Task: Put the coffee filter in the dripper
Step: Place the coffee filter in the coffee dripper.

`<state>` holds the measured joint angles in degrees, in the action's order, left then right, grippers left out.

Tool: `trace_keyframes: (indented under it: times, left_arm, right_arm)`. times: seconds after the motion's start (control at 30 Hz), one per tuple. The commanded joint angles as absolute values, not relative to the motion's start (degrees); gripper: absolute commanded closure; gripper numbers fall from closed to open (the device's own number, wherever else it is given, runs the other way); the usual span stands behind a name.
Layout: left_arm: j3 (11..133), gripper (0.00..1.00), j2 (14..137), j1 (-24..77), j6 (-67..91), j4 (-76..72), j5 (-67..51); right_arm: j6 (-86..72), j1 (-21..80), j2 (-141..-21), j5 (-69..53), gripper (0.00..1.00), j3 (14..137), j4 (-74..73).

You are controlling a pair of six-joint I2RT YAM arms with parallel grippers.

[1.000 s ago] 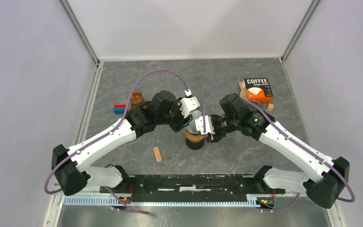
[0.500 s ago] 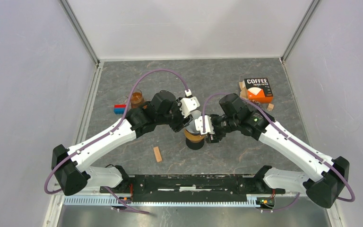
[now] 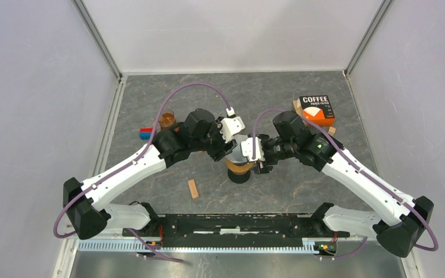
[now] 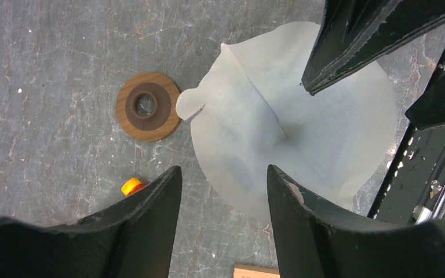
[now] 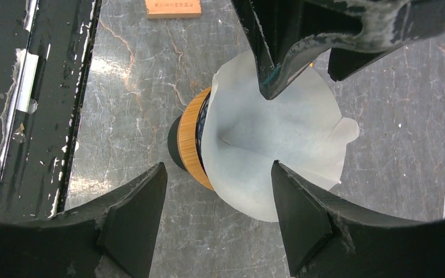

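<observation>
The white coffee filter (image 5: 278, 145) sits opened as a cone in the dripper (image 5: 192, 139), which has a wooden collar on a black base. From above, the dripper (image 3: 239, 171) is partly hidden under both wrists. My right gripper (image 5: 219, 174) hovers over the filter's near rim, open, with nothing between its fingers. My left gripper (image 4: 224, 174) is also open and empty, just above the filter (image 4: 290, 121) on its other side. Each wrist view shows the other gripper's black fingers across the filter. In the top view the left gripper (image 3: 230, 152) and right gripper (image 3: 261, 164) face each other over the dripper.
A coffee filter box (image 3: 316, 110) lies at the back right. A small brown cup (image 3: 167, 120) and a red-and-blue block (image 3: 146, 134) sit to the left. A wooden block (image 3: 193, 189) lies near the front, close to the black base rail (image 3: 232, 223).
My right gripper has opened wider and drawn back slightly from the dripper. The left gripper has opened a little. The filter stays in the dripper.
</observation>
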<state>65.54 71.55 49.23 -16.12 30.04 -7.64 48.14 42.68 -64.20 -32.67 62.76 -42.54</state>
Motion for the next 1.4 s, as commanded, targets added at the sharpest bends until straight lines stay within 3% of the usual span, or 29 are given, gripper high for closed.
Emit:
trace_keyframes:
  times: [0.0,0.5,0.83,1.1,1.37]
  left_arm:
    - [68.7,0.36,71.5,49.0,-17.6,29.8,-8.9]
    - [72.6,0.24,71.7,49.0,-16.9,30.9,-9.0]
    - [73.9,0.23,70.9,48.9,-17.3,31.8,-8.5]
    - [71.1,0.24,68.9,48.5,-20.7,32.3,-7.3]
    - [68.0,0.24,68.5,48.5,-21.2,32.3,-11.9]
  right_arm:
    - [47.9,41.8,-62.4,-34.7,0.27,64.7,-41.8]
    - [46.4,38.8,-60.4,-39.1,0.25,64.4,-40.9]
    - [46.8,37.8,-60.1,-40.7,0.27,63.9,-41.6]
    - [48.6,37.4,-60.0,-42.0,0.39,61.3,-42.7]
    - [49.5,37.4,-60.4,-42.8,0.4,59.2,-42.8]
